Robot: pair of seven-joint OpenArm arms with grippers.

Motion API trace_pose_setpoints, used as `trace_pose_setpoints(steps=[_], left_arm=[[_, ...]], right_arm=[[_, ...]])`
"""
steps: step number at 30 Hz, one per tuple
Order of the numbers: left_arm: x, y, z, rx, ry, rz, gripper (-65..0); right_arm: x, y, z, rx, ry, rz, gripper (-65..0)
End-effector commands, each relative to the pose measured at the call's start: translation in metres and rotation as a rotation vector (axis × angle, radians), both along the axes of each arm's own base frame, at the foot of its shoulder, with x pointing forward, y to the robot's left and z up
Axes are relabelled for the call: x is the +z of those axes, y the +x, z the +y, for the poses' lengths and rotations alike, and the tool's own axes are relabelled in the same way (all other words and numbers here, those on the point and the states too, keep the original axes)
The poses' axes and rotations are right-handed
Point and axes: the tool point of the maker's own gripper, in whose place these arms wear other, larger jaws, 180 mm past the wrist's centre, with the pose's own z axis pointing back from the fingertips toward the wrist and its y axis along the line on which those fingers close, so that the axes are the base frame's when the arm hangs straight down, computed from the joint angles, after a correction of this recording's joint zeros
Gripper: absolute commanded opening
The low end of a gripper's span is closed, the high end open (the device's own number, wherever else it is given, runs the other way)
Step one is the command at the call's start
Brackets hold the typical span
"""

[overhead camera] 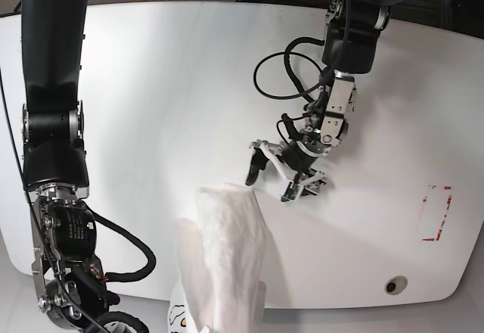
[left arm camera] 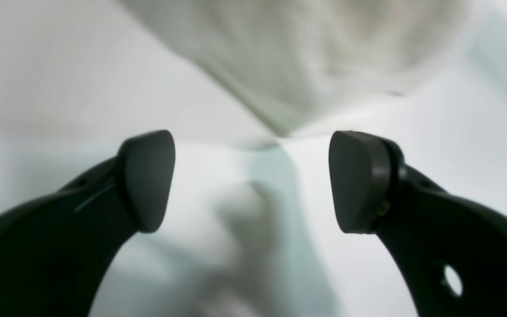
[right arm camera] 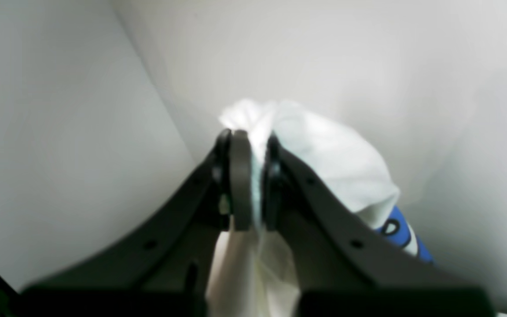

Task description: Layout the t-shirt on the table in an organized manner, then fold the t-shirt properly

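The white t-shirt (overhead camera: pixel 227 250) hangs bunched in a long strip from my right gripper, held high above the table (overhead camera: pixel 151 83). My left gripper (overhead camera: pixel 272 178) hovers open just beyond the cloth's far corner. In the left wrist view its fingers (left arm camera: pixel 148 176) stand wide apart with nothing between them, and the t-shirt's corner (left arm camera: pixel 302 57) lies just ahead. My right gripper (right arm camera: pixel 251 176) is shut on a bunched fold of the t-shirt (right arm camera: pixel 324 154); a bit of blue print (right arm camera: pixel 394 229) shows beside it. The base view does not show that gripper.
A red tape rectangle (overhead camera: pixel 435 212) marks the table's right side, with a round grommet hole (overhead camera: pixel 392 285) near the front edge. A black cable loop (overhead camera: pixel 276 68) hangs off the left arm. The right arm's dark column (overhead camera: pixel 53 121) stands along the left edge.
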Motion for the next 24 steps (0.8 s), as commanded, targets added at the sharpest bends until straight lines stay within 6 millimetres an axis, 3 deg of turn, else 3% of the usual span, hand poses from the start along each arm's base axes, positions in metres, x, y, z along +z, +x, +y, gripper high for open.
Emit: trace_pose_setpoints(steps=[1,9,19,24], left_arm=[[0.025,0.01,-0.016,-0.027,-0.039,-0.068,-13.2],[0.025,0.005,-0.041,-0.055,-0.065,-0.055,-13.2],[0.022,0.019,-0.049,-0.062,-0.057,-0.024,-13.2],[0.026,0.032,-0.041,-0.014,-0.054,-0.055,-13.2]], right_arm=[[0.034,-0.008,-0.003,-0.004,0.024,-0.092,-65.0],[0.034,-0.009,-0.001,0.0,0.025,-0.091,-65.0],[0.028,-0.009,0.007,0.013,0.004,-0.083,-65.0],[0.023,-0.009,0.013,0.023,-0.013,-0.077,-65.0]])
